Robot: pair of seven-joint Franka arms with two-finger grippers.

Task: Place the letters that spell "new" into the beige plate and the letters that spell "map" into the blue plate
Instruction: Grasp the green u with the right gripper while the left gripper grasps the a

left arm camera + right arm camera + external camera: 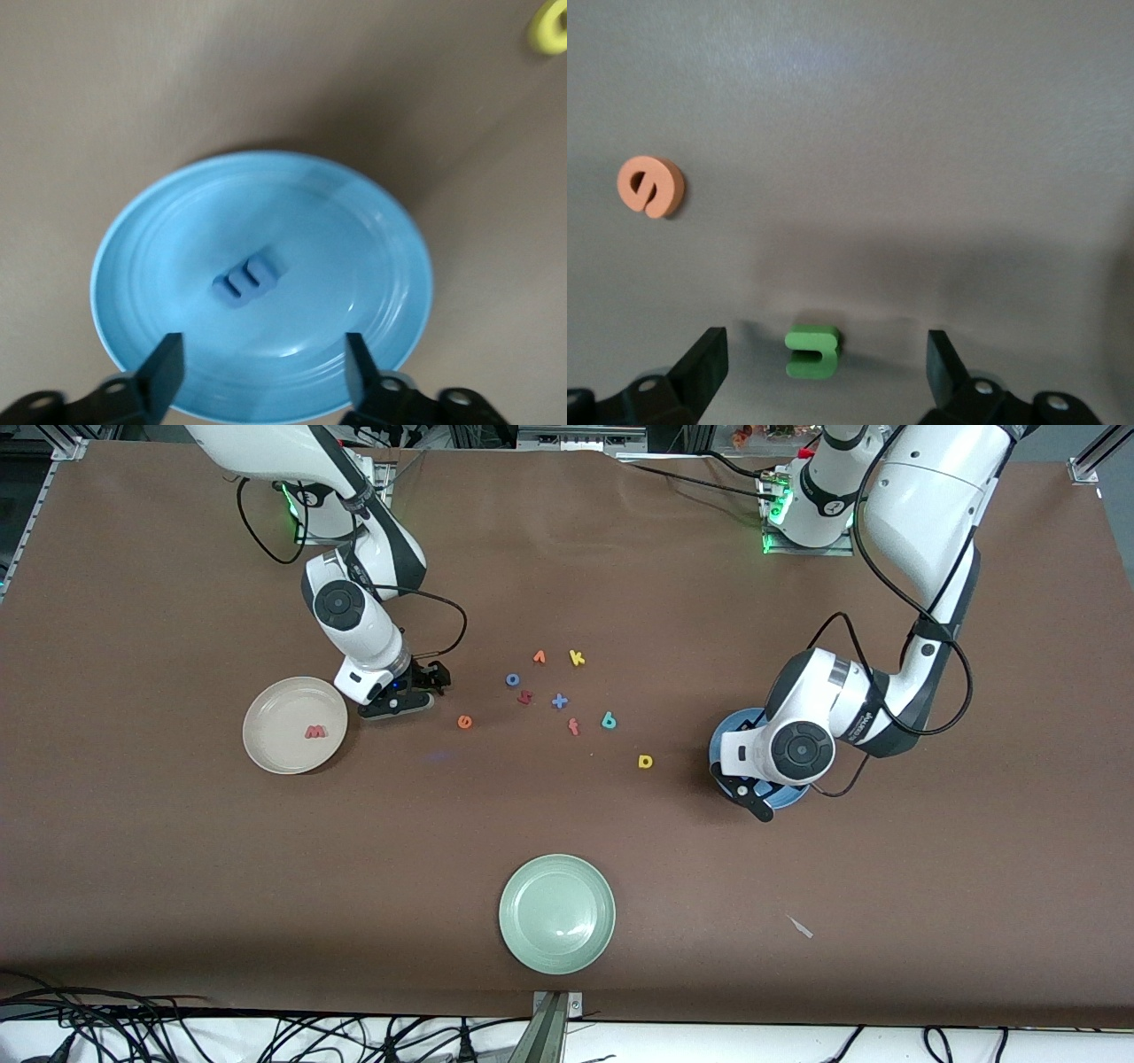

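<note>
Nearest the front camera lies the green plate (556,913), alone at mid-table. Farther up, the left gripper (262,365) hangs over the blue plate (728,730) toward the left arm's end of the table, its fingers (165,365) spread apart and holding nothing; the wrist view shows the blue m (249,280) lying loose in the middle of that plate. The yellow a (645,761) sits on the table near the blue plate, toward the middle. At about the same depth, toward the right arm's end, the beige plate (295,724) holds the red w (314,732). Just beside that plate the right gripper (824,363) is low over the table, jaws spread wide, with the green n (812,351) on the cloth between them and untouched. The orange e (464,722) lies on the table a little way from that gripper, toward the middle. Slightly farther from the camera come the red f (573,727) and the teal p (609,720), then the blue x (559,701) and a dark red letter (524,697), the blue o (512,679), and farthest the orange v (539,657) and yellow k (577,658).
</note>
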